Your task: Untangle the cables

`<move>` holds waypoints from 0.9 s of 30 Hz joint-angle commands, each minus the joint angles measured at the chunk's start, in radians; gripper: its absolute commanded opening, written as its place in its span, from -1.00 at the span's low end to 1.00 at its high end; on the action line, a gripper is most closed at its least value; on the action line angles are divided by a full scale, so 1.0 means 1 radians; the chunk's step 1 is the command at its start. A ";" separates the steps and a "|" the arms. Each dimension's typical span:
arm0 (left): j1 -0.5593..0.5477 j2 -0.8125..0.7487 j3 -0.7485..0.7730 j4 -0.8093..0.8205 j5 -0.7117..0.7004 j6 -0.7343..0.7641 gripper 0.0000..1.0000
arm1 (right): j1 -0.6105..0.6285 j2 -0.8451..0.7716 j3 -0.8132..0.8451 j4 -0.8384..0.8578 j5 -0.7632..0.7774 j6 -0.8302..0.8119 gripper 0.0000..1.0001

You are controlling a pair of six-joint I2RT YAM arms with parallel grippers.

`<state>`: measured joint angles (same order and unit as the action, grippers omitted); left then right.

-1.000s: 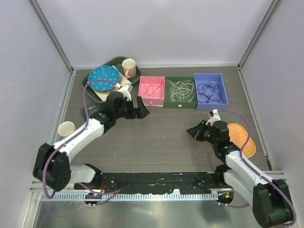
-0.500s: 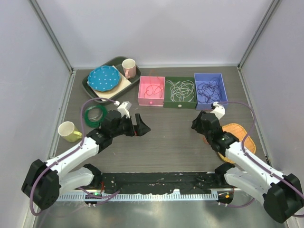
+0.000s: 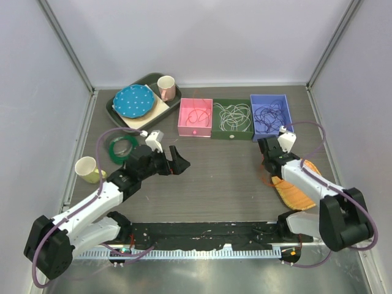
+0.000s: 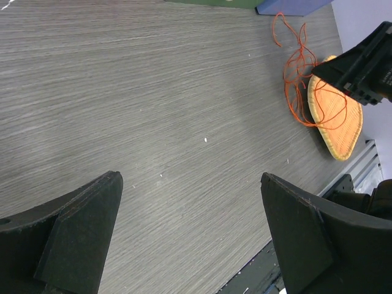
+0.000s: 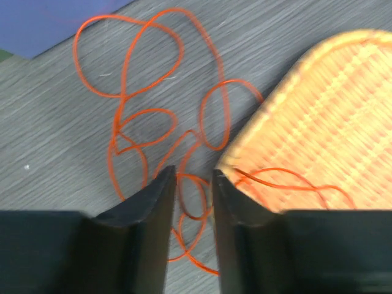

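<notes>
Orange cable (image 5: 141,111) against wicker mat (image 5: 324,104), right hand (image 5: 193,174) half-open above, left hand (image 4: 190,180) wide, empty

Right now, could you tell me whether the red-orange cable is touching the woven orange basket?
Touching. The right wrist view shows a strand of the red-orange cable crossing the rim of the woven orange basket and lying on its weave.

2 dark fingers (image 5: 147,208) stand slightly parted over a loose tangle of red-orange cable (image 5: 119,98) on the grey table (image 5: 49,135) — a strand trails onto the woven orange tray (image 5: 331,110) at right; a blue box (image 5: 43,24) corner shows upper left.
</notes>
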<state>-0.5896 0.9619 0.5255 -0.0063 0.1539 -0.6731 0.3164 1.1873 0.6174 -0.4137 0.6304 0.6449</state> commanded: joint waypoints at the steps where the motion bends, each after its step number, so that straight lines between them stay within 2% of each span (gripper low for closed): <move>1: -0.003 -0.028 -0.004 0.009 -0.022 0.006 1.00 | -0.002 0.048 0.059 0.102 -0.177 -0.068 -0.98; 5: -0.003 -0.034 -0.005 0.011 -0.013 0.012 1.00 | 0.019 -0.024 0.039 0.249 -0.450 -0.145 -0.99; 9: -0.003 -0.012 -0.010 0.055 0.070 0.023 0.99 | 0.117 -0.090 0.047 0.328 -0.702 -0.166 -0.99; 13: -0.003 0.023 -0.019 0.118 0.160 0.032 0.99 | 0.315 -0.115 0.088 0.409 -0.860 -0.169 -0.99; 15: -0.003 0.044 -0.024 0.164 0.203 0.036 1.00 | 0.378 -0.121 0.129 0.453 -0.885 -0.171 -0.98; 20: -0.010 0.060 -0.055 0.278 0.374 0.049 0.99 | 0.518 -0.123 0.225 0.483 -0.833 -0.151 -0.98; 24: -0.033 0.043 -0.074 0.313 0.378 0.063 1.00 | 0.541 -0.124 0.257 0.541 -0.814 -0.079 -0.98; 27: -0.042 0.031 -0.082 0.304 0.319 0.067 1.00 | 0.556 -0.121 0.272 0.555 -0.839 -0.048 -0.99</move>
<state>-0.6174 1.0199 0.4515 0.2161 0.4728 -0.6365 0.8551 1.0836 0.8433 0.0608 -0.1932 0.5385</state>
